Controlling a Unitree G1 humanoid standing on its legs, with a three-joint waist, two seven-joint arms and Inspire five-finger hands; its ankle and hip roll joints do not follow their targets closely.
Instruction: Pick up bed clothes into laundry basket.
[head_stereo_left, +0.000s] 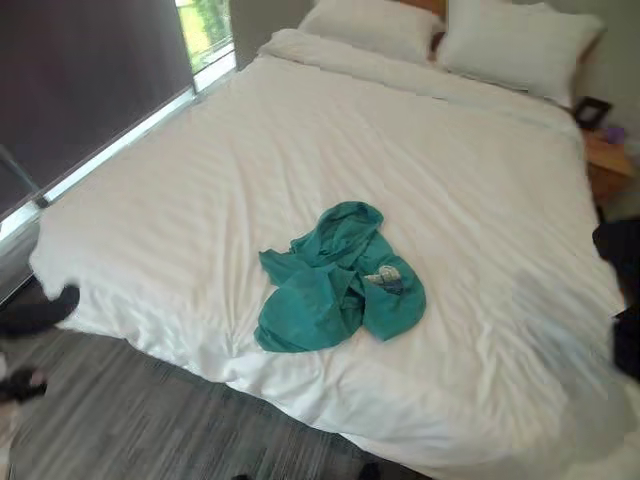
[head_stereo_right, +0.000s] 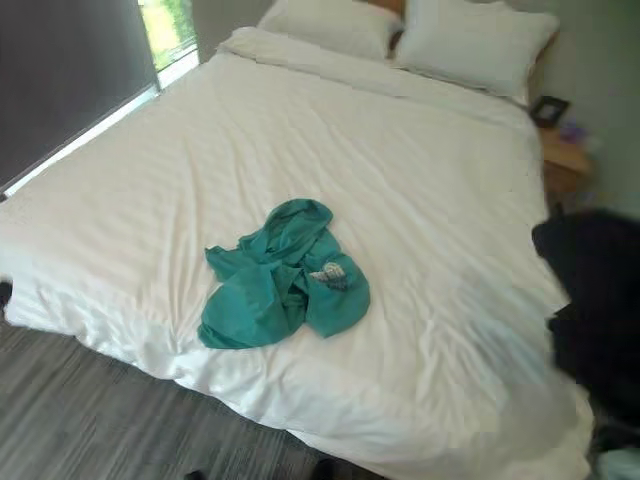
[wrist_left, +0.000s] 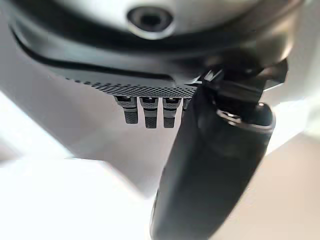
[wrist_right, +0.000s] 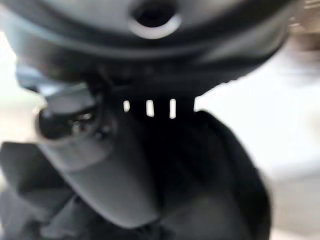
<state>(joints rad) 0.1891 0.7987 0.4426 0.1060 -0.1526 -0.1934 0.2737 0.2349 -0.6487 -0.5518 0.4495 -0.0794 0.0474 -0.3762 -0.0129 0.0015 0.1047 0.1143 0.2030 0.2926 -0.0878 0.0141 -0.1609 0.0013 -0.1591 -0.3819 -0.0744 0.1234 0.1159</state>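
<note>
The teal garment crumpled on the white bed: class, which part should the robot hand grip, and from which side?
Probably the raised bunched folds at the middle of the teal garment, coming from above at the foot edge of the bed. It lies loosely heaped near that edge, so the ridges give something to pinch.

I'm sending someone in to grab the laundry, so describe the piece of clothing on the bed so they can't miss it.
Look at the large bed with white bedding and two white pillows at its head. Near the foot edge, about midway across, lies a crumpled teal garment. It is the one coloured thing on the white cover.
</note>
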